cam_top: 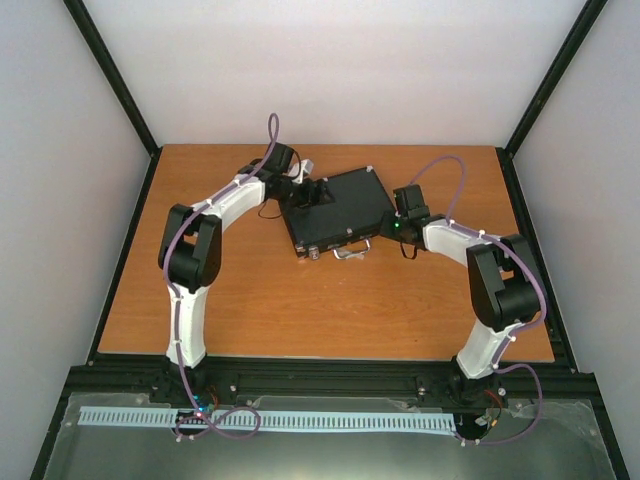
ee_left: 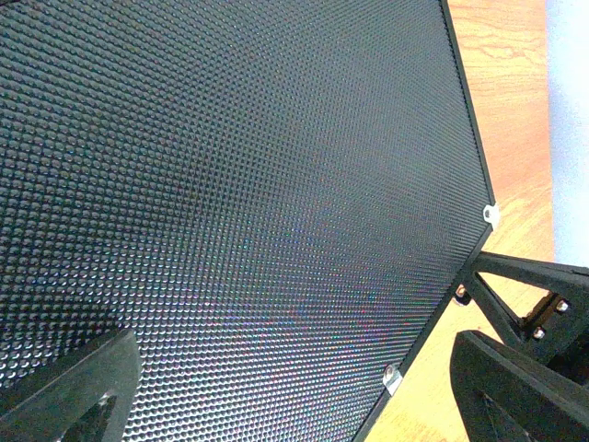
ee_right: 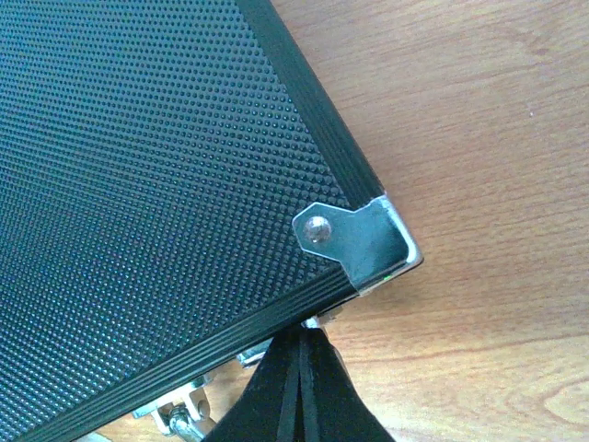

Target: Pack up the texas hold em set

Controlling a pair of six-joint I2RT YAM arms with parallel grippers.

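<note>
Looks like we're at the tail end of this one. The black case (cam_top: 340, 205) is lying flat on the table (cam_top: 300, 300) with its lid down, and I can't see any chips, cards or discs loose anywhere, so my guess is everything's inside and the job now is getting it shut and latched.

Left claw (ee_left: 294, 396) is spread wide open and hangs right over the lid. The bumpy black top fills everything under and ahead of it, one finger over the lid and the other out past the case's edge. It's not gripping anything. Can't tell if it's pressing on the lid or just above it.

Right claw (ee_right: 299, 373) is pinched fully closed with nothing in it. Its tip sits just under the case's front edge, right below the silver corner plate (ee_right: 354, 241). A shiny latch (ee_right: 179, 419) is just off to its left along that edge, and the silver handle (cam_top: 347, 254) is further along the same side.

Next move, I reckon: left claw holds the lid down while the closed right tip slides left and pushes the latch home. The case could skate on that smooth wood if it's shoved too hard.
</note>
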